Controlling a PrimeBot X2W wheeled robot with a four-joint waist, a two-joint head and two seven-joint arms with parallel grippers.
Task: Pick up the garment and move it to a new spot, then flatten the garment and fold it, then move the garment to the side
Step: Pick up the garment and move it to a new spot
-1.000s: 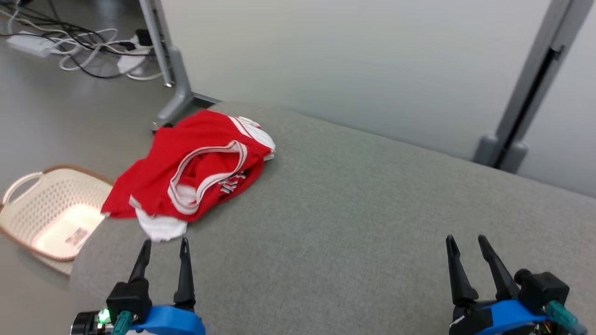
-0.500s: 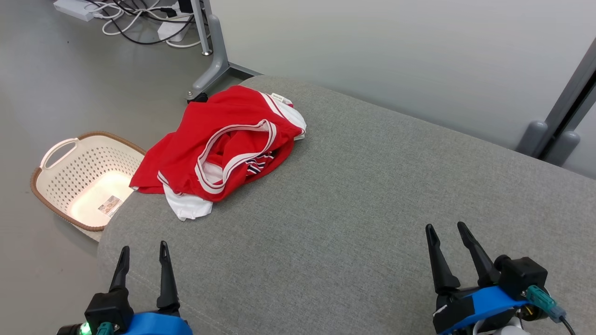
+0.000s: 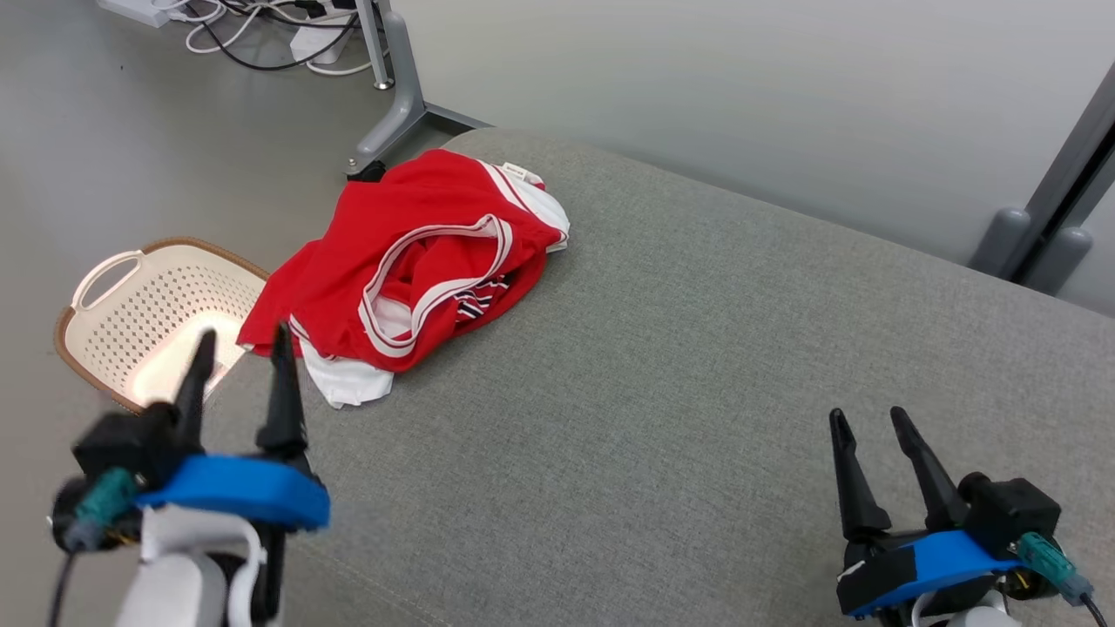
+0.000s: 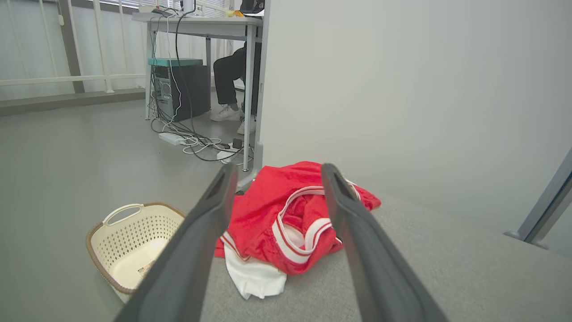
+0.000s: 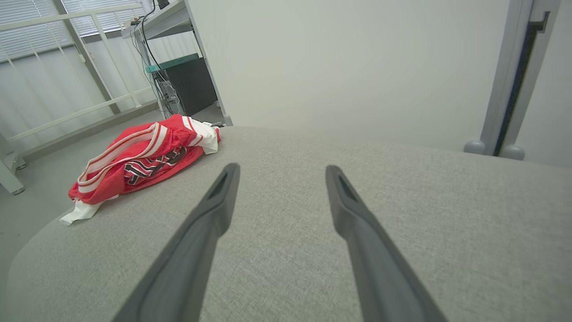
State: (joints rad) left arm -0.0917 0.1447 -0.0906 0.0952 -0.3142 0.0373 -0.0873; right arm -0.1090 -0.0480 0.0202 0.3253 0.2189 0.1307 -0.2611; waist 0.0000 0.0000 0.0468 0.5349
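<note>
This looks like an office or lab floor rather than a home: a tabletop (image 4: 196, 20) on thin metal legs has a computer tower (image 4: 185, 89) under it, a tangle of cables (image 4: 196, 143) and a power strip (image 4: 170, 138) on the bare grey floor (image 3: 131, 148), and a person's legs (image 4: 228, 76) at it. Pale partition panels (image 3: 740, 96) on grey metal feet (image 3: 402, 96) and slatted blinds (image 5: 27, 40) behind a white railing (image 5: 87, 58) fit that.

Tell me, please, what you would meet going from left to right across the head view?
basket → red garment → right pincer. The left pincer overlaps the basket, so I leave it out of the order.
</note>
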